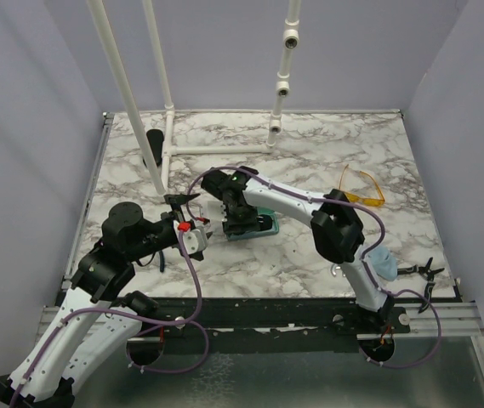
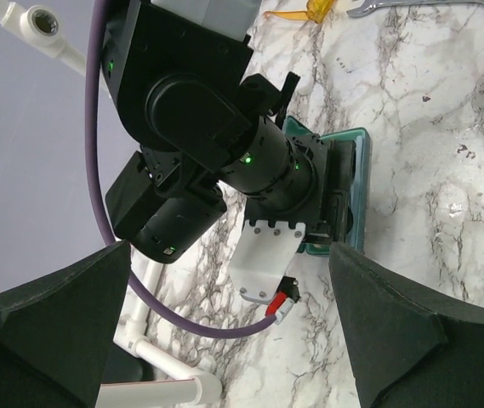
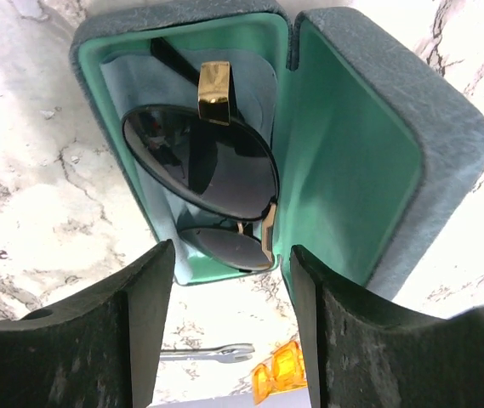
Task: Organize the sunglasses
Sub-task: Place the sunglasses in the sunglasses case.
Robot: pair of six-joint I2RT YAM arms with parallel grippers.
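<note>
The blue-grey case [image 1: 257, 226] lies open mid-table, with a teal lining [image 3: 352, 127]. A pair of dark-lensed sunglasses [image 3: 203, 170] with gold hinges lies folded in its tray on a pale cloth. My right gripper [image 1: 242, 217] hovers right over the case, open and empty, its fingers [image 3: 139, 331] either side of the near rim. The yellow-orange sunglasses [image 1: 362, 187] lie on the table at the back right, and also show in the right wrist view [image 3: 280, 374]. My left gripper [image 1: 195, 214] is open and empty, just left of the case, facing the right wrist [image 2: 250, 161].
A white pipe frame [image 1: 216, 146] stands at the back with a black oval case [image 1: 154, 146] beside it. A pale blue cloth [image 1: 384, 262] and a thin dark object [image 1: 420, 270] lie at the front right. A wrench [image 3: 203, 351] lies near the yellow pair.
</note>
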